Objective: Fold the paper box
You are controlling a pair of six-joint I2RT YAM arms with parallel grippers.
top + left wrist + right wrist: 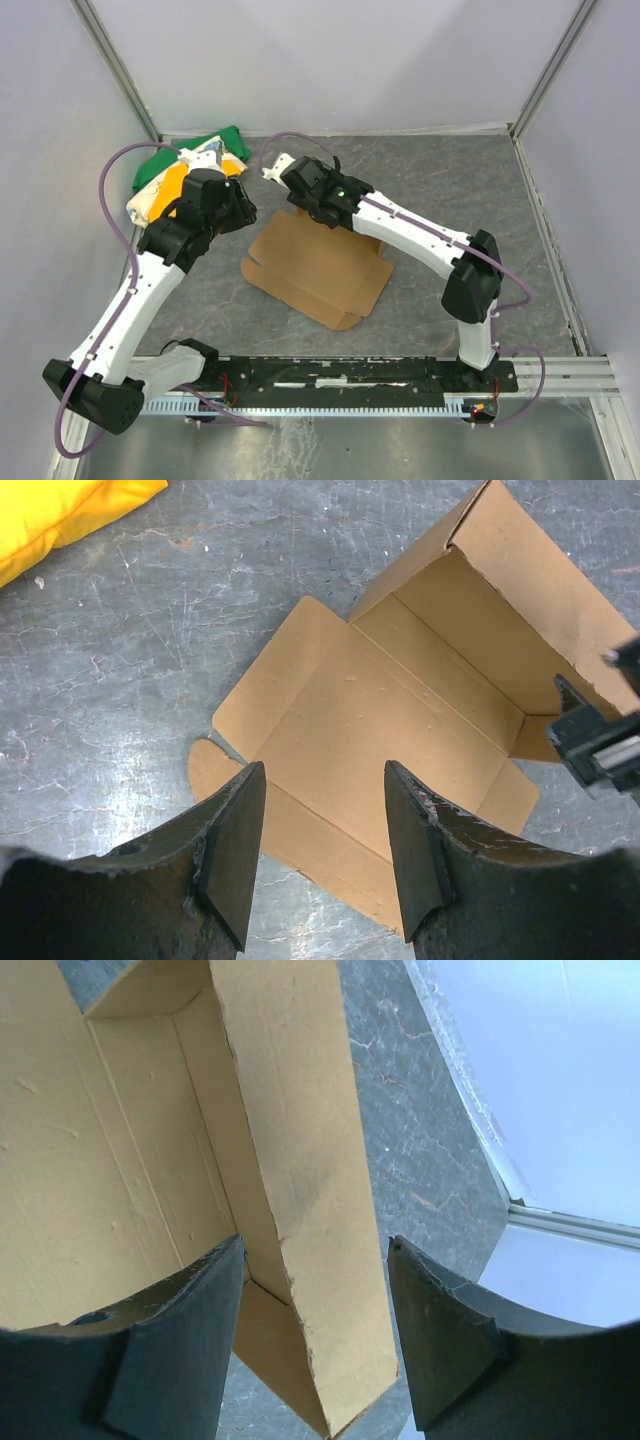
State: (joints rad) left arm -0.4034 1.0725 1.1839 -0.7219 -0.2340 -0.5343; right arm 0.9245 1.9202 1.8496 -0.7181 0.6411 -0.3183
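Wrist views alone are showing us left gripper (325, 775) open, right gripper (315, 1250) open above a raised wall of the paper box (100, 1160); grey table (450, 190), pale walls (330, 60).

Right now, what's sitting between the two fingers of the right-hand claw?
Nothing; one upright side wall of the paper box lies beyond the gap of the right gripper. The jaws stand open, clear of it. The right wrist view shows this.
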